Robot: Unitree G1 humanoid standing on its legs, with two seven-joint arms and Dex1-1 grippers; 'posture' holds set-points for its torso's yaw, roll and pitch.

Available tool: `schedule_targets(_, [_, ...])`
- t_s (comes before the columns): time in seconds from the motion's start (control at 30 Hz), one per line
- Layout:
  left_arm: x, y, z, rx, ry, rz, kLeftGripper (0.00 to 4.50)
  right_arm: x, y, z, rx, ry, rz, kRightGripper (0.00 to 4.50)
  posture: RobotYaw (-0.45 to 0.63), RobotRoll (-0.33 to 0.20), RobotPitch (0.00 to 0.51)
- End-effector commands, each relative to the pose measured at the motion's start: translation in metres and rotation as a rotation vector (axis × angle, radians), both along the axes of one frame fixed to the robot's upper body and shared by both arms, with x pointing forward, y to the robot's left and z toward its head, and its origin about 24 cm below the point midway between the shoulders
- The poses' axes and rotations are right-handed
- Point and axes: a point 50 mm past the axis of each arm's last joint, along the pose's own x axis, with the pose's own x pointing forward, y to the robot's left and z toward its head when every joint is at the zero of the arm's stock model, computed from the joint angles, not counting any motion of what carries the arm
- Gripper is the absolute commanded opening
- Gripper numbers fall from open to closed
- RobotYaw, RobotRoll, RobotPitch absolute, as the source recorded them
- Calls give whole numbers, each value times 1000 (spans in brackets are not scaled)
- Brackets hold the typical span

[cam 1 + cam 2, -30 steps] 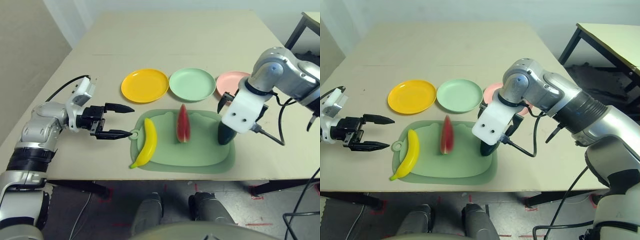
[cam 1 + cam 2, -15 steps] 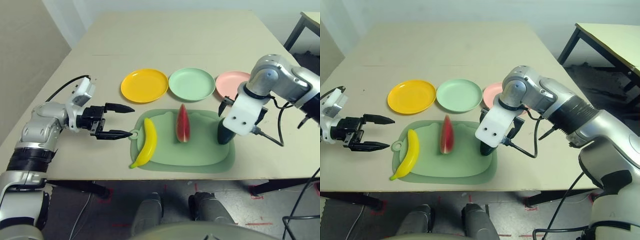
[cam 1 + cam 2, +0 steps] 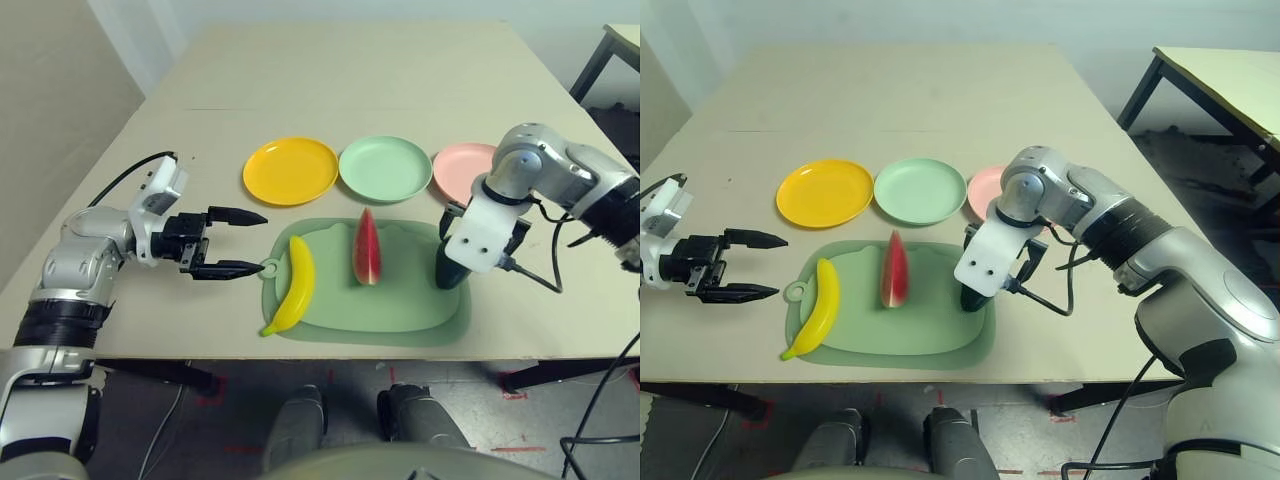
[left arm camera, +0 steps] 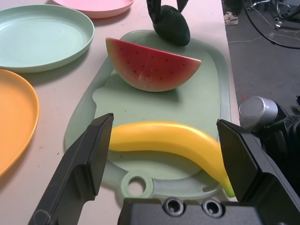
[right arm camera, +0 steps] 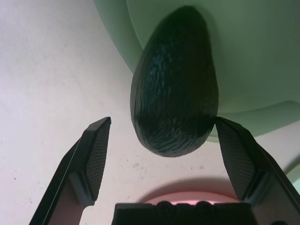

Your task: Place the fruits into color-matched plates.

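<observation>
Fingers [image 5: 96,161] open around the avocado [image 5: 176,89]

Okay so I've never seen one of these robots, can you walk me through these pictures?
It's a two-armed robot at a table. Two pictures come from its head's eyes; two come from its wrists, looking along each pincer.

On the green mat lie a banana, a watermelon wedge and a dark avocado. Beyond it sit yellow, mint and pink plates.

Nothing is held: the left pincer is open, and the right one is open by the avocado.
</observation>
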Motion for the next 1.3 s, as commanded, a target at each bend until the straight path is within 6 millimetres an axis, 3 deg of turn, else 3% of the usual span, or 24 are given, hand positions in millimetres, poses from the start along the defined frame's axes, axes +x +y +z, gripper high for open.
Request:
schedule_targets(0.03, [-1, -3, 0, 3, -8, -12, 4500, 1, 5, -2, 15, 3, 16, 4466, 29, 0, 109])
schedule_targets(1.3, [-1, -6, -1, 1, -6, -24, 4500, 2, 8, -10, 41, -1, -156, 4466, 11, 0, 121])
